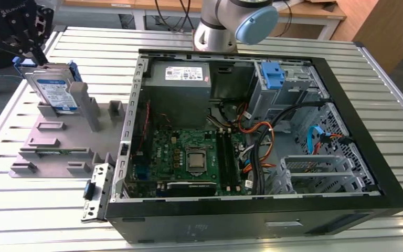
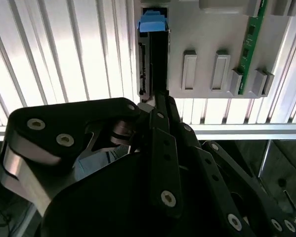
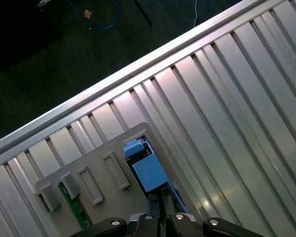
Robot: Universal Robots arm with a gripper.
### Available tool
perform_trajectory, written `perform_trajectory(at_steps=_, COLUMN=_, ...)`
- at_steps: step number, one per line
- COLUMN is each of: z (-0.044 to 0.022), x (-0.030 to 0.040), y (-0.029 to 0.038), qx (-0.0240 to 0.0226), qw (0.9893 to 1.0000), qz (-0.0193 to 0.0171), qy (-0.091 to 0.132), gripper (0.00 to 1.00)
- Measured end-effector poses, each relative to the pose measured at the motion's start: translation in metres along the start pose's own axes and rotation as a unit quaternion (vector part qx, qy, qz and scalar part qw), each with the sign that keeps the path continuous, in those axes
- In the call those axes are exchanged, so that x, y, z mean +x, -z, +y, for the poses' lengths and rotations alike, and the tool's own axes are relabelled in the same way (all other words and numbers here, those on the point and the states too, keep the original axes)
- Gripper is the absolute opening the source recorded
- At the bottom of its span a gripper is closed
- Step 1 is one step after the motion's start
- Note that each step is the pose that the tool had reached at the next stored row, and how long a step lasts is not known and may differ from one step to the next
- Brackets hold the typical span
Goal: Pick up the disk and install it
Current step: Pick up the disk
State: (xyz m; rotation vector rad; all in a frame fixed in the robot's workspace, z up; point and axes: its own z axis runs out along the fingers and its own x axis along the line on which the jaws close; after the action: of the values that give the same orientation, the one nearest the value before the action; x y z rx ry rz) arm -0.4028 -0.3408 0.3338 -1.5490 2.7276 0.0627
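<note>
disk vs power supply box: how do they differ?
Place: the disk stands on edge in the grey holder outside the case; the power supply sits inside it. Look: the disk is thin, silver, with a white-and-blue label and blue bracket; the power supply is a bulkier grey box, white sticker. The gripper is at the disk's top edge, away from the power supply. Both are rectangular.

In the exterior view the claw [image 1: 40, 56] is hiding part of the top of the disk [image 1: 53, 89], while the picture's edge is cutting off the claw's body.
</note>
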Motion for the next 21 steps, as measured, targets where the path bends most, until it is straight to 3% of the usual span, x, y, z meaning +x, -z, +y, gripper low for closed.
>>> perform_trajectory(at_steps=3, z=0.0000, x=0.0000, y=-0.0002, qx=-0.0006, qw=0.9996, qz=0.0009, qy=0.027, gripper=0.17)
perform_trajectory(at_steps=6, z=0.0000, x=0.0000, y=-0.0004, qx=-0.0013, qw=0.9985, qz=0.0018, qy=0.054, gripper=0.17)
perform_trajectory(at_steps=11, z=-0.0001, x=0.0000, y=-0.0007, qx=-0.0023, qw=0.9950, qz=0.0033, qy=0.100, gripper=0.17)
perform_trajectory(at_steps=16, z=-0.0001, x=0.0000, y=-0.0010, qx=-0.0034, qw=0.9894, qz=0.0047, qy=0.145, gripper=0.17)
perform_trajectory(at_steps=21, z=-0.0001, x=0.0000, y=-0.0015, qx=-0.0044, qw=0.9819, qz=0.0062, qy=0.189, gripper=0.17)
